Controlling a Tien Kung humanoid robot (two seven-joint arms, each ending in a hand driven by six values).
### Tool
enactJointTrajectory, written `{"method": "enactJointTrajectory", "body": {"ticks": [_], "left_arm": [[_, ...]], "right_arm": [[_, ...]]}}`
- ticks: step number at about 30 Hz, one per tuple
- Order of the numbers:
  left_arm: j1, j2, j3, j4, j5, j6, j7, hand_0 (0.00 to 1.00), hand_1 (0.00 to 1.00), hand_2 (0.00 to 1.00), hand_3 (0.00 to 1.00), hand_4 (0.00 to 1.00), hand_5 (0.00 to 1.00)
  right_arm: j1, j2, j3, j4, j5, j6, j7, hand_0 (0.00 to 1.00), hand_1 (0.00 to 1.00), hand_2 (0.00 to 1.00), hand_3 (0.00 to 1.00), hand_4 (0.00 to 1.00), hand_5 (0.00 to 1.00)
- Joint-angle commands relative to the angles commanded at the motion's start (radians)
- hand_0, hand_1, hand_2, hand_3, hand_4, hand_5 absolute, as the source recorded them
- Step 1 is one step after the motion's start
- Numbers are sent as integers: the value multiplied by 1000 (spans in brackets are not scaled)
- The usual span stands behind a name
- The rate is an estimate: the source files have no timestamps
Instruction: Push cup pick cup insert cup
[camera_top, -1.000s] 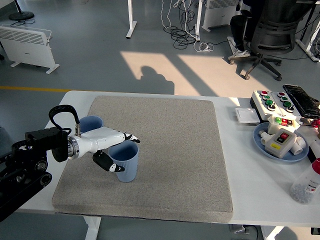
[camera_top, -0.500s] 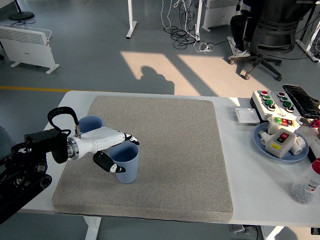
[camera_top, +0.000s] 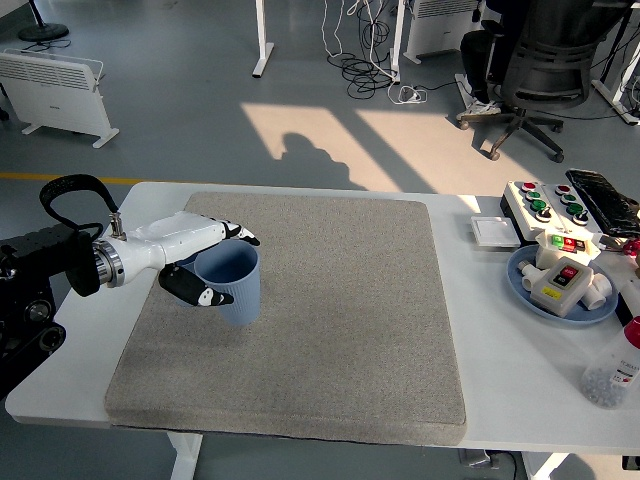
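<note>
The left hand, white-shelled with black fingertips, is clamped on the blue ribbed plastic cup: its fingers lie along the far side of the rim and the thumb presses the near wall. The cup stands upright, mouth up, its long axis close to vertical; its base hangs clear of the grey felt mat. It sits toward the mat's left side, near the far-left corner.

The task calls for a second cup to receive this one, and a blue one shows in part, under the hand and just behind the held cup. That is the relation the coming move turns on: the held cup must be brought directly over the other cup's mouth, axes lined up, then lowered. Judging from the grasp, the pick step looks done and the insert remains.

The left arm is the only one at work, so it is the nearer by default; the right hand does not appear. On the white bench, well apart to the right, lie a blue round tray of small plastic parts and a white box with coloured buttons
</note>
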Motion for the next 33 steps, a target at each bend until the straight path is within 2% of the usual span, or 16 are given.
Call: {"method": "enactJointTrajectory", "body": {"ticks": [4, 7, 11, 19, 22, 26, 33], "left_arm": [[-29, 44, -32, 9, -4, -4, -3, 445, 560, 614, 535, 683, 79], [-49, 60, -41, 21, -8, -4, -7, 445, 560, 614, 535, 683, 79], [-90, 73, -40, 69, -12, 4, -14, 444, 560, 616, 536, 679, 75], [-128, 59, -25, 148, 5, 35, -30, 444, 561, 617, 536, 675, 70], [-154, 50, 13, 202, 17, 62, -39, 449, 561, 621, 530, 661, 82], [-180, 44, 64, 246, 10, 80, -50, 449, 561, 621, 530, 661, 82], [-205, 39, 125, 301, 12, 86, -56, 453, 564, 623, 527, 652, 83]], "right_arm": [[-1, 0, -4, 0, 4, 0, 0, 686, 606, 640, 558, 99, 413], [-1, 0, -9, 0, 9, 0, 1, 686, 606, 640, 558, 99, 413], [2, -1, -10, 0, 9, 1, 0, 686, 606, 641, 557, 99, 413], [7, -1, -12, 0, 14, 1, 0, 686, 606, 641, 558, 99, 414], [10, -2, -13, 0, 12, 2, 0, 686, 606, 641, 557, 97, 413], [13, -2, -12, 0, 9, 2, 0, 686, 606, 641, 557, 97, 413], [16, -3, -13, 0, 8, 3, 0, 687, 606, 640, 558, 97, 410]]}}
